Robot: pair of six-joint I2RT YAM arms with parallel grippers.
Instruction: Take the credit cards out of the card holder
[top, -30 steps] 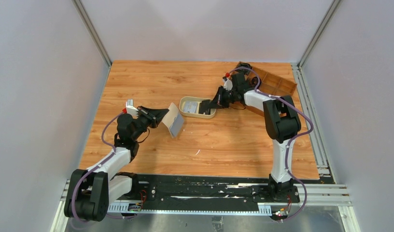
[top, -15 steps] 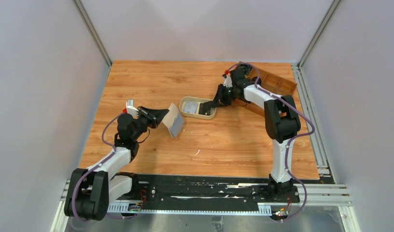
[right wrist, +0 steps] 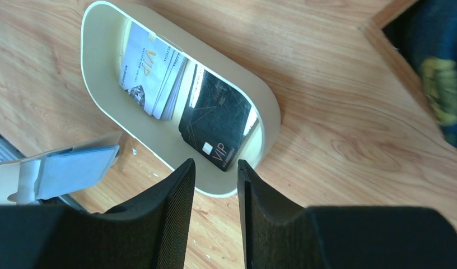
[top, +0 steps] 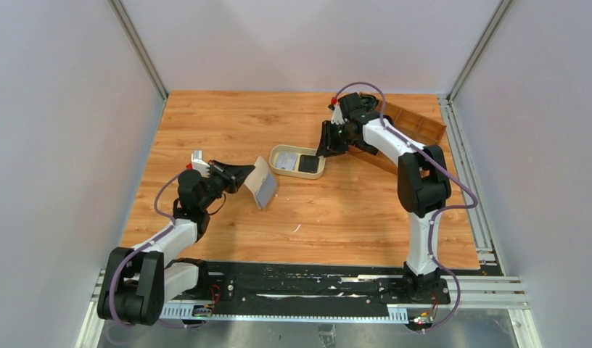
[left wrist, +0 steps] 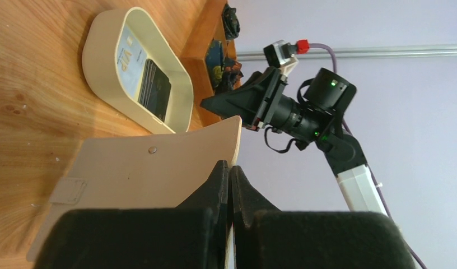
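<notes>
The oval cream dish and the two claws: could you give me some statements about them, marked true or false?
1. The oval cream dish holds a black card. True.
2. The right claw grips that card. False: it is open and empty, at the dish's end.
3. The left claw is shut on the beige bifold card holder. True.
4. The holder lies inside the dish. False: it is held apart from the dish.
5. A pale blue card shows in the holder. True.

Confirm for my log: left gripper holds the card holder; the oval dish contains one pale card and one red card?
Wrong colour: the second card in the oval dish is black, not red; right wrist view shows it. Rest stands.
</notes>
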